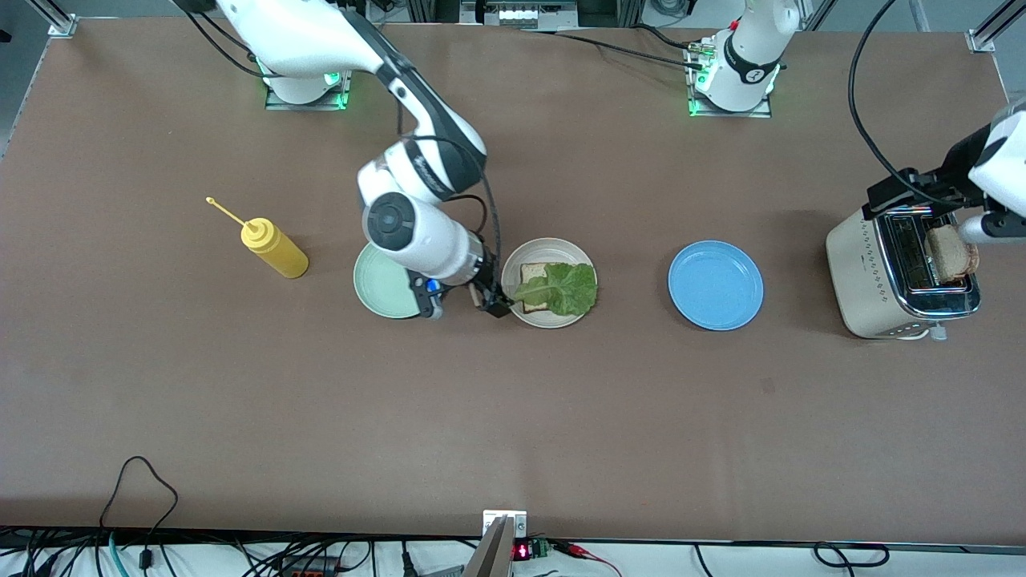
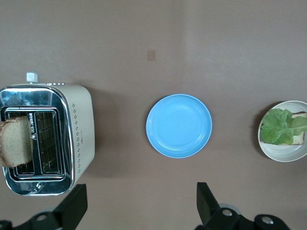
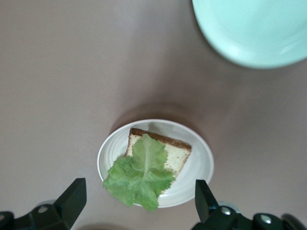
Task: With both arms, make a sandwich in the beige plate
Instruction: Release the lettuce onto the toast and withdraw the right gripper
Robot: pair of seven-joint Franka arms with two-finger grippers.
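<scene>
Over the beige plate, at its edge toward the mint green plate, hangs my right gripper. My right arm reaches down from its base, wrist bent steeply toward the table. The fingers stand wide apart and hold nothing; the right wrist view shows the plate between the two tips, below them.

On the beige plate lies one bread slice, flat, with a lettuce leaf spread on top. The leaf overhangs the plate rim on the side away from the mint green plate.

My left gripper hangs above the table beside the toaster, toward the left arm's end of the table from the beige plate. Its fingers are also spread wide and empty. A second bread slice stands in a toaster slot. The blue plate lies between the beige plate and the toaster.

No legible writing shows on the toaster or the plates.
</scene>
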